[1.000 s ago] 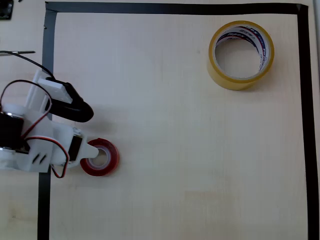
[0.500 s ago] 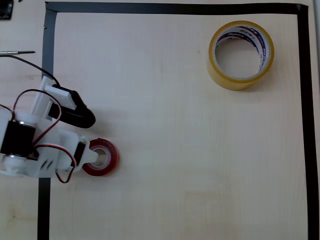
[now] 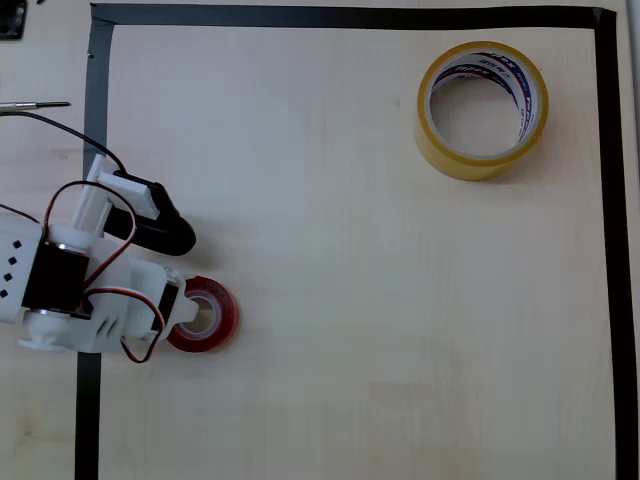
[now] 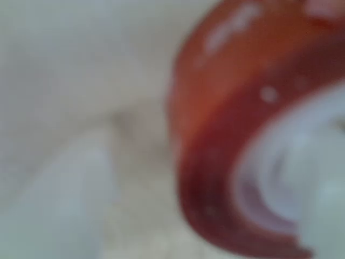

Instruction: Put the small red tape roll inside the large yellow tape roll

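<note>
Overhead view: the red tape roll (image 3: 202,314) lies flat at the lower left of the table (image 3: 350,300), just inside the black tape border (image 3: 350,16), while the yellow tape roll (image 3: 482,108) lies at the upper right, well apart from it. The gripper (image 3: 185,272) sits at the left edge with its jaws apart, one white finger (image 3: 188,307) reaching into the red roll's hole and the black wrist camera outside above it. Wrist view: the red tape roll (image 4: 226,135), badly blurred, occupies the right half, with a pale finger (image 4: 64,210) at the lower left.

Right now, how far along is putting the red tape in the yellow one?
Early stage. Done: the gripper has reached the small red tape roll, open, one white finger over its hole and the other beside it. In hand: closing on it. Left: lifting and carrying it to the large yellow tape roll, far across the table.
</note>
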Controlling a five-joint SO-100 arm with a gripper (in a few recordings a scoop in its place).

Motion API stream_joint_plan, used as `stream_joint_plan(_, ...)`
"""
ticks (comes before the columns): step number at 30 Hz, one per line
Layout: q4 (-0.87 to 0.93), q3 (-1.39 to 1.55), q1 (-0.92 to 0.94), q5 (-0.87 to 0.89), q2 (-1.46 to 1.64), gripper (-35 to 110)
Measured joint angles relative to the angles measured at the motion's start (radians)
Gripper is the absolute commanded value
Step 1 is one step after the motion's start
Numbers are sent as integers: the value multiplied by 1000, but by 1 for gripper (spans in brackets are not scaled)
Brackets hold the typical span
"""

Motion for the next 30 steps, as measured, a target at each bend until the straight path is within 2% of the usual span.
stream_joint_plan(18, 28, -2, -3, 0, 23, 0)
stream_joint_plan(25, 158, -29, -121, 0, 173, 0)
stream_joint_plan(30, 184, -120, -224, 0, 193, 0)
